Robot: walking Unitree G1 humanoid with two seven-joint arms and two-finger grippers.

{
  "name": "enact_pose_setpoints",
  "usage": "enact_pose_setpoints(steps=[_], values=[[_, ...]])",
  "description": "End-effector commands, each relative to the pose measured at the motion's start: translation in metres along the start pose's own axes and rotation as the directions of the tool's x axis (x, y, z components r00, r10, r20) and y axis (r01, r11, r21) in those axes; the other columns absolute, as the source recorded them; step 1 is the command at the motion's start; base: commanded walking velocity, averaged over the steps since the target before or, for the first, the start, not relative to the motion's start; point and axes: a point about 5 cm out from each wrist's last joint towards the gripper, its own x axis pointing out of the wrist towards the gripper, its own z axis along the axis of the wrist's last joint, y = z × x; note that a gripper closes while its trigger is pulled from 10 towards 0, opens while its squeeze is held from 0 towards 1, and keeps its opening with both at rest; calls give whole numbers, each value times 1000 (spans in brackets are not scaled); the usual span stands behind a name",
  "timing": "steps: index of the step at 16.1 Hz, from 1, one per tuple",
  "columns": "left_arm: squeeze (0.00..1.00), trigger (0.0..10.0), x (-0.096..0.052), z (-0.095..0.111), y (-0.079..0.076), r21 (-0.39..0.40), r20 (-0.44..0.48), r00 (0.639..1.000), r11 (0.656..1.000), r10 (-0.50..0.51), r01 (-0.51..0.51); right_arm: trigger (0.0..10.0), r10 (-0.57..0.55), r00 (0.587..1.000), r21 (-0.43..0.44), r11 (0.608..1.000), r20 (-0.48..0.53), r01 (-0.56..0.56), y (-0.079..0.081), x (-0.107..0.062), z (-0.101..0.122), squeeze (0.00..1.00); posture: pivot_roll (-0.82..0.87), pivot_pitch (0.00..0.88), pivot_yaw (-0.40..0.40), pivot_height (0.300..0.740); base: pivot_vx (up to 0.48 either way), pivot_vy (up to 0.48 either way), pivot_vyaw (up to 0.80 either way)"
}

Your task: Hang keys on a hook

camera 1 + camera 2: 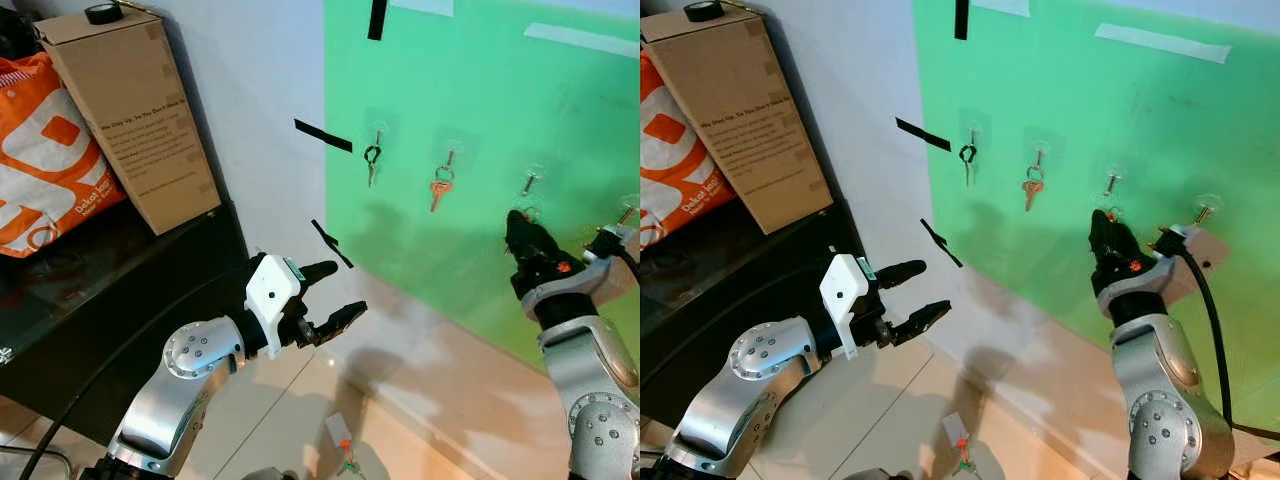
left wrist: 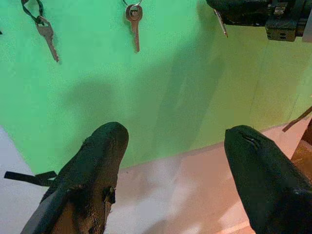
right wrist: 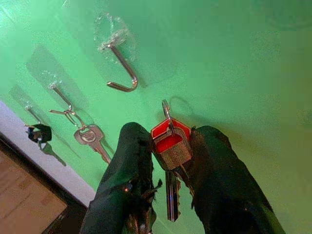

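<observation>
Keys: a red-tagged bunch of silver metal keys (image 3: 170, 146) with a thin wire ring at its top, pinched in the right tool (image 3: 168, 161) just below and beside the target hook, close to the wall.
Right tool: both black fingers clenched on the red tag; the key blades hang down between them; the ring stands free above the fingertips.
Target hook: bare silver wire hook on a clear adhesive pad (image 3: 122, 73), stuck to the green wall panel (image 1: 480, 120), third in the row; its tip curls up and away from the wall.
Neighbouring hooks: 1 carries a black-looped key (image 1: 372, 160), 1 a copper-headed key (image 1: 439, 188); a fourth hook (image 1: 627, 213) is bare.
Left tool (image 1: 325, 295): fingers spread apart, grasping nothing, held low and well apart from the hooks.
Step in hand: bringing the ring to the hook tip.
Method: raise the ring above the tip, keep its opening facing the tip, move toward the wall, then lower until the wire seats.
Release: judged safe only once the ring bears on the hook.
Risk: a tilted ring may strike the tip, and pressing hard may peel the pad.
</observation>
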Motion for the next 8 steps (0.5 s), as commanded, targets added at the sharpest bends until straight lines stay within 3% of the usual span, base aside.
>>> enact_pose_setpoints(steps=[1,8], values=[[0,10000,0,4,1,17,8,1000,1000,-4,4,10000,5,1000,-28,1000,-17,-6,1,2,-2,0,-88,0,70,740,0,0,0],[0,10000,0,5,1,21,10,1000,1000,-3,3,10000,100,993,-100,991,60,-93,17,2,7,0,-88,0,70,740,0,0,0]])
